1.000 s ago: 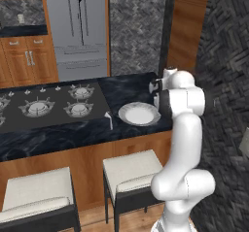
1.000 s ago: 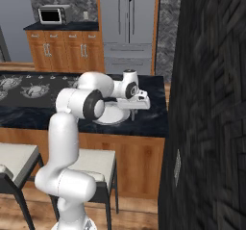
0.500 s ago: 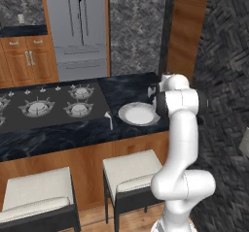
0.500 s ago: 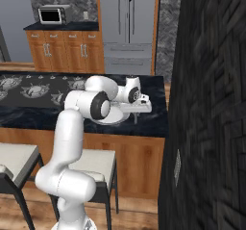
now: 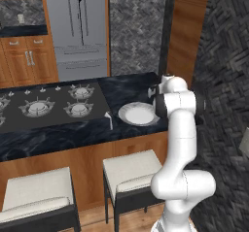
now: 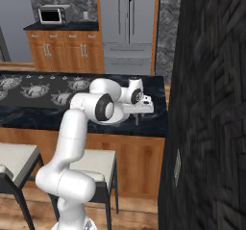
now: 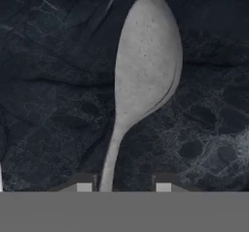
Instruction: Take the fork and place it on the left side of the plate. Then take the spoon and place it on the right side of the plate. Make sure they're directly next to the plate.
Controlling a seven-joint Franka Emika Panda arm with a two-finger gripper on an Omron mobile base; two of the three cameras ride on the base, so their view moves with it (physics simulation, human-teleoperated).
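Note:
The spoon (image 7: 147, 61) lies flat on the dark marble counter (image 7: 48, 80), its bowl pointing away from the hand and its thin handle running back between the fingertips (image 7: 83, 186). My gripper (image 7: 123, 186) is open, with bare counter showing between the handle and one fingertip. In the right base view the gripper (image 6: 138, 120) points down at the counter near its right end. The white plate (image 5: 138, 113) sits just left of the arm's wrist. The fork (image 5: 111, 121) lies right beside the plate's left rim.
A gas cooktop (image 5: 48, 105) takes up the counter's left part. Two stools (image 5: 133, 170) (image 5: 36, 197) stand below the counter's front edge. A dark textured wall (image 5: 223, 80) rises close on the right, and a fridge (image 5: 80, 27) stands behind.
The jaws are open over the spoon's handle. The arm has settled slightly lower and further right over the counter.

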